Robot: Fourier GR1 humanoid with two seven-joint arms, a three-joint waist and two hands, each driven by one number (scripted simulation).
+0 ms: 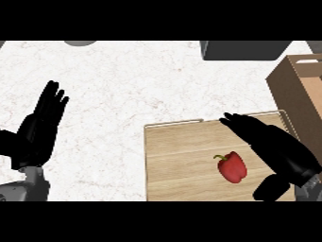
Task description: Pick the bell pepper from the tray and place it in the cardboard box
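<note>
Though partly beyond the right edge, cardboard box (309, 101) beside tray (181, 160).

The left hand (39, 130) is held upright near the left edge, fingers straight; the right hand (278, 149) is extended flat, thumb spread.

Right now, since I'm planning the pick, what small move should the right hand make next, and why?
Probably ease the right hand left onto the bell pepper: it lies untouched on the tray, and the hand hangs open beside it.
</note>
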